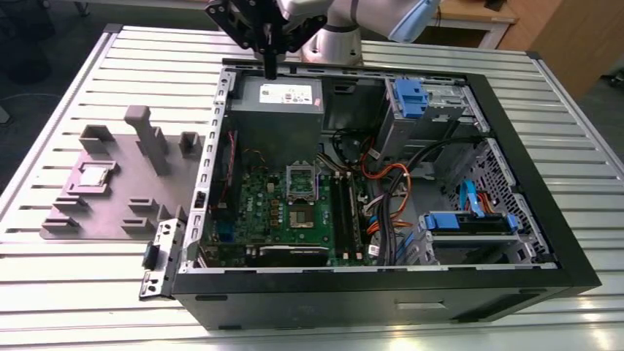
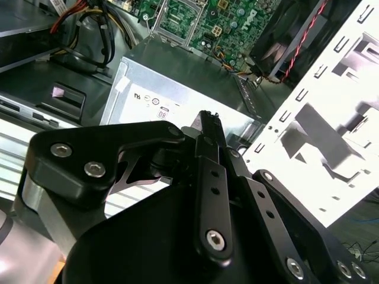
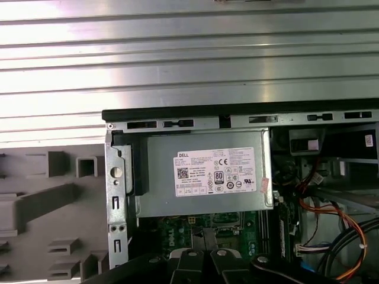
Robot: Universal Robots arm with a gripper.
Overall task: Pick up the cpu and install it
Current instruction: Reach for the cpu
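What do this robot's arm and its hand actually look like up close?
The arm is built from rounded silver-grey tubes, with a light-blue cap at one joint. The hand is matt black, made of flat, angular link plates pinned with shiny silver bolts and narrowing to slim black fingers.

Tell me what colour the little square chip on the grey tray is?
Shiny silver-grey with a thin darker rim; the cpu shows best in the exterior view.
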